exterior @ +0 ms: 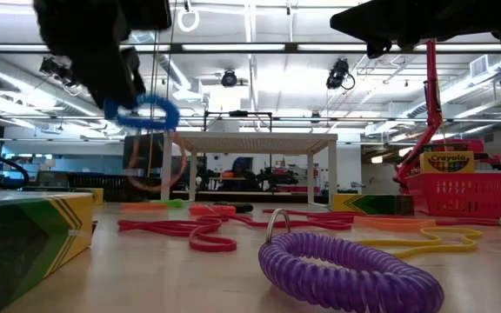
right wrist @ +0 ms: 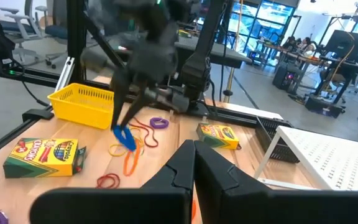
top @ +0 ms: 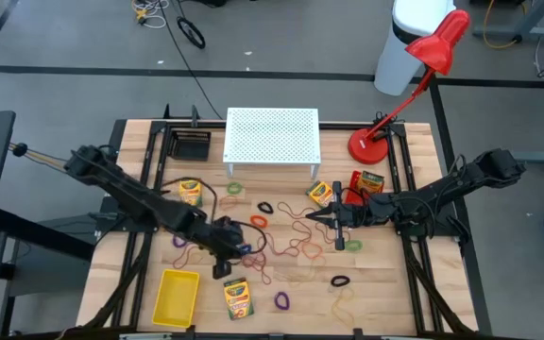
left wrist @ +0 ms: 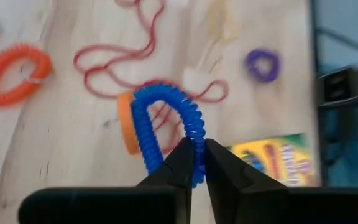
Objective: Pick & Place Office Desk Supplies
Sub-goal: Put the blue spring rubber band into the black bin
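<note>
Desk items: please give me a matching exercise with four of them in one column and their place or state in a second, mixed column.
Things:
1. blue coil loop
2. yellow basket
3. red basket
4. white stand

Places or states:
A. near the red lamp's base
B. at the table's far edge, middle
C. pinched in the left pincer, lifted off the table
D. at the near-left corner

Pairs: 1-C, 2-D, 3-A, 4-B
</note>
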Controlling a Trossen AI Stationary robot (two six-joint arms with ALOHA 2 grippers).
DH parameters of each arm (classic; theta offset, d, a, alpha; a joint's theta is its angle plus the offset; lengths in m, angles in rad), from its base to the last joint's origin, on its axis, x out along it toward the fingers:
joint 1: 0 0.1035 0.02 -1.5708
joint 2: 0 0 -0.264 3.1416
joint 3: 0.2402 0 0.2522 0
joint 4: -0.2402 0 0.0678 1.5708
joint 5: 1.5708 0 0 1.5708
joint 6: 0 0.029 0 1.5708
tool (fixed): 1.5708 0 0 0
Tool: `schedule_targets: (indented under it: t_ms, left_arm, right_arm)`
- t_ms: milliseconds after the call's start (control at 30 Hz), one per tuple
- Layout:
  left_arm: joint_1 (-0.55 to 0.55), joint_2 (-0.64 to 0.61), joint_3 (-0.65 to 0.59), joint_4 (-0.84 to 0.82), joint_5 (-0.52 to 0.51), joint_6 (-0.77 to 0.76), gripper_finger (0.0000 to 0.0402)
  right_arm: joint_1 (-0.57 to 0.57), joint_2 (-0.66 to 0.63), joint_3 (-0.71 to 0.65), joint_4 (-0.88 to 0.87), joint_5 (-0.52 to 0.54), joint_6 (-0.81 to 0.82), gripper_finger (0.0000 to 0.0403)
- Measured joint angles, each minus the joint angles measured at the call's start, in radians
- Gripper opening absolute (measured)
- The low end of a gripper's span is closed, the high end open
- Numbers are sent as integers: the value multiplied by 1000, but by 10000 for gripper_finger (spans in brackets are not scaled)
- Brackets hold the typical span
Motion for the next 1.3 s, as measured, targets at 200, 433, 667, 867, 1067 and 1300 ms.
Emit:
schedule_targets:
  t_ms: [200, 433, 667, 867, 1067, 1300]
  left_arm:
    - [10, -85, 2, 8, 10, -16, 29]
    - [67, -87, 0, 76, 222, -128, 28]
    - [135, -2, 0, 110, 427, -149, 28]
    - [183, 113, 0, 98, 544, -109, 27]
    - [211, 209, 0, 13, 764, -65, 27]
    - [214, 217, 0, 23, 925, 38, 27]
  right_arm:
    - [0, 0, 0, -21, 0, 3, 12]
    - [0, 0, 0, -22, -1, 4, 12]
    - [0, 0, 0, -25, -1, 9, 12]
    - [0, 0, 0, -31, -1, 23, 12]
    - [0, 0, 0, -39, -1, 23, 12]
    - [0, 0, 0, -40, -1, 23, 12]
